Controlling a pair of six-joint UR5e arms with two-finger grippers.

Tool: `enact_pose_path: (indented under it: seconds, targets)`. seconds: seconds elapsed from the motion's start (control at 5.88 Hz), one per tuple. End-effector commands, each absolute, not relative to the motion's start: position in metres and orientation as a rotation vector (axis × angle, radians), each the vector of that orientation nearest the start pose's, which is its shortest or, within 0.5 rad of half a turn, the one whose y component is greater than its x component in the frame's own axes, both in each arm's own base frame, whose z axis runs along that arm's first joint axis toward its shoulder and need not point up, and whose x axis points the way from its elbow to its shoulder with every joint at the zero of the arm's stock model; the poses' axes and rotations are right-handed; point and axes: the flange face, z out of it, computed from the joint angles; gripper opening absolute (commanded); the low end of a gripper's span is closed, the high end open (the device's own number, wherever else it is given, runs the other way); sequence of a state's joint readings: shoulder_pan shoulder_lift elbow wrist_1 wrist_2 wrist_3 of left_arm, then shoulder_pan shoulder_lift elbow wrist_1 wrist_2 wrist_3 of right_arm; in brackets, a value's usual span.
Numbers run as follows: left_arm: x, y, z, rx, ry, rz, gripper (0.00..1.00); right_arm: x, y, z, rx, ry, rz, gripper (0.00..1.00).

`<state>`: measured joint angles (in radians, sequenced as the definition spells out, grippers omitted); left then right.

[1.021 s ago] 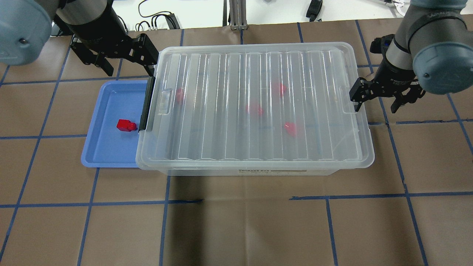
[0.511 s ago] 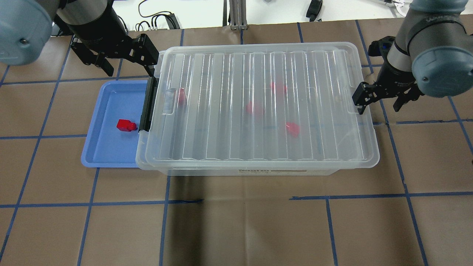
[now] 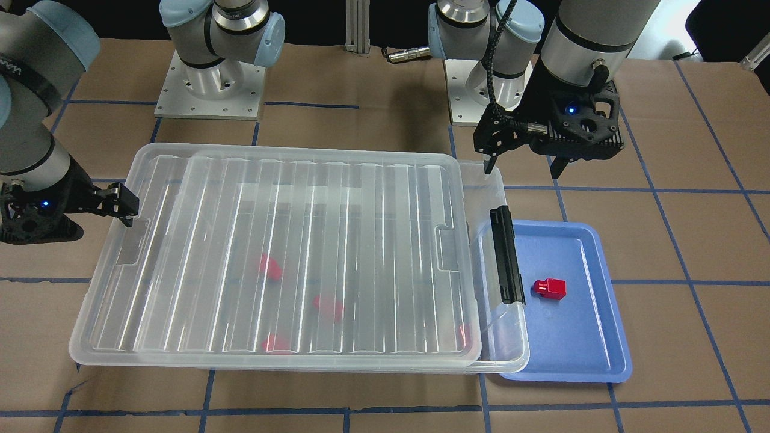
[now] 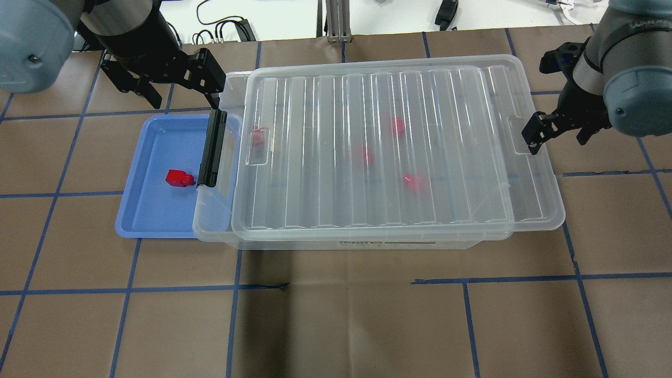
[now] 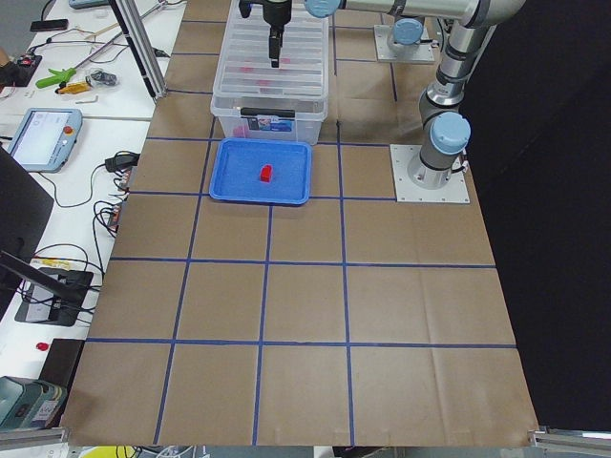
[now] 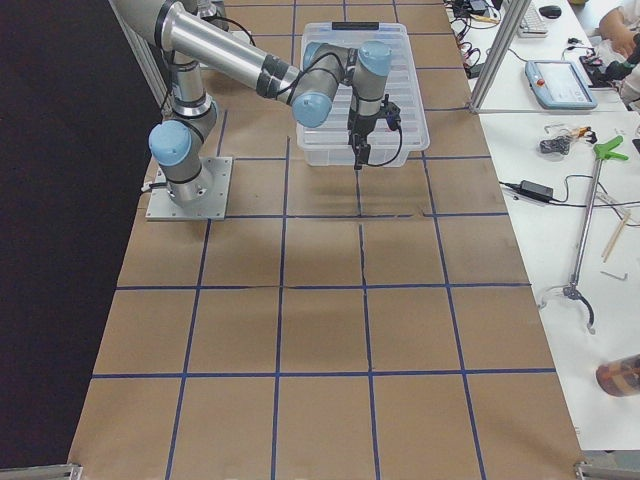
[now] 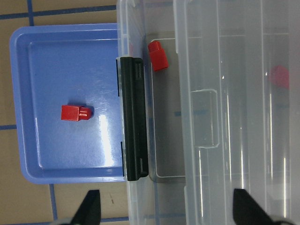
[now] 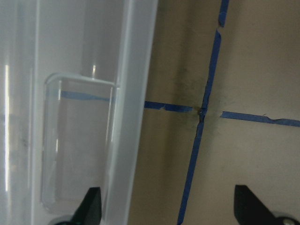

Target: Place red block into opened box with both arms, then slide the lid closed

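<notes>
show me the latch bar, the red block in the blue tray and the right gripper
latch bar (image 4: 211,148), overhead view, mid-length
red block (image 4: 177,178), overhead view, wide body
right gripper (image 4: 557,144), overhead view, between fingertips

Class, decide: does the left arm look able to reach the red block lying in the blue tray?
Probably yes: the red block lies uncovered in the blue tray, and the open left gripper hovers nearby.

The block (image 4: 179,178) is bright red, its tray (image 4: 152,220) blue. The ribbed lid (image 4: 325,157) and box (image 4: 210,233) are clear, the latch bar (image 4: 211,149) black, the desk (image 4: 336,325) brown with blue gridlines.
</notes>
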<state>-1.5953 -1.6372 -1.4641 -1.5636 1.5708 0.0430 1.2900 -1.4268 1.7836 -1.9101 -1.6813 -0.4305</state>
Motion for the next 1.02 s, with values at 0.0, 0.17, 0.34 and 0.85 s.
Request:
enact_pose_path:
  seconds: [0.0, 0.17, 0.34, 0.85]
  targets:
    - [-0.146, -0.520, 0.505, 0.189, 3.134, -0.065, 0.98, -0.057, -0.539, 0.346, -0.227, 3.247, 0.073, 1.00]
    - [-0.146, -0.516, 0.503, 0.354, 3.119, -0.046, 0.98, -0.067, -0.538, 0.346, -0.195, 3.251, 0.074, 1.00]
    - [-0.145, -0.517, 0.501, 0.607, 3.076, -0.038, 0.98, -0.078, -0.537, 0.346, -0.164, 3.253, 0.074, 1.00]
    - [-0.122, -0.525, 0.497, 1.167, 2.943, -0.038, 0.98, -0.118, -0.533, 0.349, -0.134, 3.264, 0.046, 1.00]
